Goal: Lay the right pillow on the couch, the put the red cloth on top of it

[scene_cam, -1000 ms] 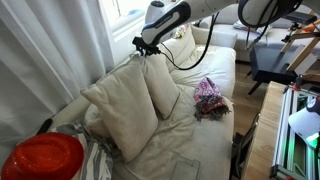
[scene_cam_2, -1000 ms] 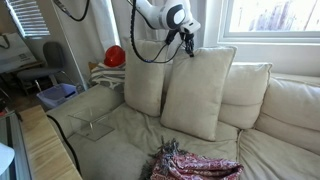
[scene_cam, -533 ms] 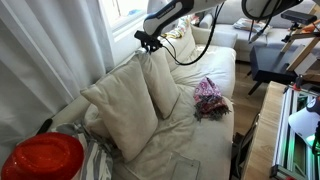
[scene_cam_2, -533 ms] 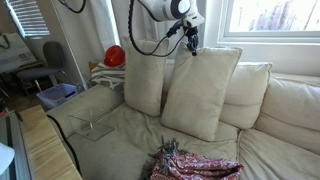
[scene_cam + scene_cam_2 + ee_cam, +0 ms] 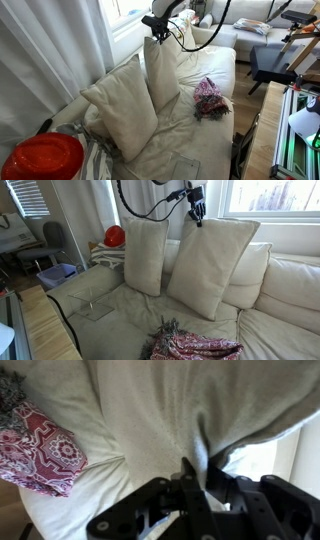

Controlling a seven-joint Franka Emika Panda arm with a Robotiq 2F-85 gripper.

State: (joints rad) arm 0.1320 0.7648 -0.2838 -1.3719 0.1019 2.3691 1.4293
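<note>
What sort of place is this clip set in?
Most likely a home living room: a cream couch, a large pillow gripped at its top by the hand, and a window behind with a white curtain.

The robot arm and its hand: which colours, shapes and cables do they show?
The arm is white and rounded. The hand is black and blocky. A thin black cable loops along the arm. No markings are readable.

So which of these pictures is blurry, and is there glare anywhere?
Wrist view: soft and blurry all over, the pincer a dark shape gripping the pale pillow. In an exterior view the window is blown out white, while the couch below is evenly lit.
</note>
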